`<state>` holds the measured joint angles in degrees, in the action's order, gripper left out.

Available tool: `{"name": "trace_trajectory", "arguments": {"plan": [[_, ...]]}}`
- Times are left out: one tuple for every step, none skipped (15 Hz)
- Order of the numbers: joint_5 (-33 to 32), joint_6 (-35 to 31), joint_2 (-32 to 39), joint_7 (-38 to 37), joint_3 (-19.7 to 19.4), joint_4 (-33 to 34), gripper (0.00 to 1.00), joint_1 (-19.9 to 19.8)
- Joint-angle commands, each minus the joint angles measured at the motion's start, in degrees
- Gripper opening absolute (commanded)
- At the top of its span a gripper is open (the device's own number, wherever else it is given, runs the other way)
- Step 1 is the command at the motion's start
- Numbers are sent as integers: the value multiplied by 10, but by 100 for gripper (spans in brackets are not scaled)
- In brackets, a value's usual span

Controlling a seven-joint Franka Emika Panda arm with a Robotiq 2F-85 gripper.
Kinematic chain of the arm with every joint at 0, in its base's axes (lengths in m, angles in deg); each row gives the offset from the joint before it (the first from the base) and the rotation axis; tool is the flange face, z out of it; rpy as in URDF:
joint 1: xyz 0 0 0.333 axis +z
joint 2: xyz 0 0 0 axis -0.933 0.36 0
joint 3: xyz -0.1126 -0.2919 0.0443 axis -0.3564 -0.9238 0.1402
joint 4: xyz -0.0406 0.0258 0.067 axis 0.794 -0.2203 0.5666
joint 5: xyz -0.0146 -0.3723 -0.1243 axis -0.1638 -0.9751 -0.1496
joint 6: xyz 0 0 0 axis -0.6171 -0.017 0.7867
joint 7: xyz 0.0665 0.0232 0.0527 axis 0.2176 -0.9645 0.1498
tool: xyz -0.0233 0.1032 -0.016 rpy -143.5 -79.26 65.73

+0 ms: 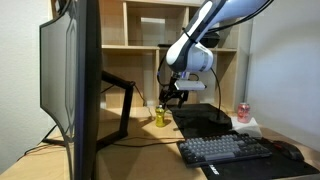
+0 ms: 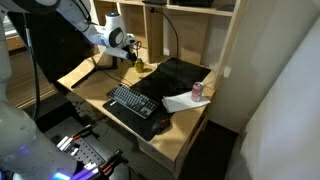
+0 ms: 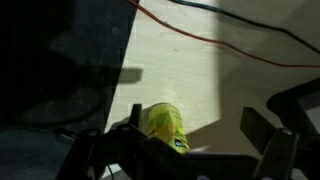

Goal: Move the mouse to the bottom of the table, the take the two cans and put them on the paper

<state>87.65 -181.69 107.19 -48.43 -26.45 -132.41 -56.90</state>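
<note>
Wrist view: with jaws wide apart and empty, centre over yellow-green can [image 3: 165,125] at six o'clock, descend straight, close gently mid-body.

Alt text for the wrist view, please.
A yellow-green can sits on the light-wood table, low in frame, between the open end effector's dark fingers. A red cable crosses the wood above it; a dark surface fills the left.

Arm [image 1: 207,24] in a downward reach, tool [image 1: 175,96] low, jaws wide apart.
</note>
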Motion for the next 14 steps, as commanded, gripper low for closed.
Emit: {"name": "trace_trajectory", "arguments": {"plan": [[-44,-56,-1,-11,-27,1,100,13],[-40,-89,3,-7,-22,2,100,8],[-39,-115,6,0,-19,3,100,4],[-33,-146,11,18,-8,4,100,-3],[-27,-156,14,39,6,6,100,-13],[-29,-129,5,12,-12,2,100,0],[-29,-139,7,19,-8,2,100,-1],[-29,-143,7,22,-6,3,100,-1],[-29,-145,7,23,-5,3,100,-1],[-42,-69,33,-2,-31,50,100,20],[-40,-86,57,19,-15,73,100,11],[-60,-103,77,2,-35,102,100,33],[-59,-111,95,10,-27,129,100,33],[-66,-109,114,5,-34,160,100,42]]}}
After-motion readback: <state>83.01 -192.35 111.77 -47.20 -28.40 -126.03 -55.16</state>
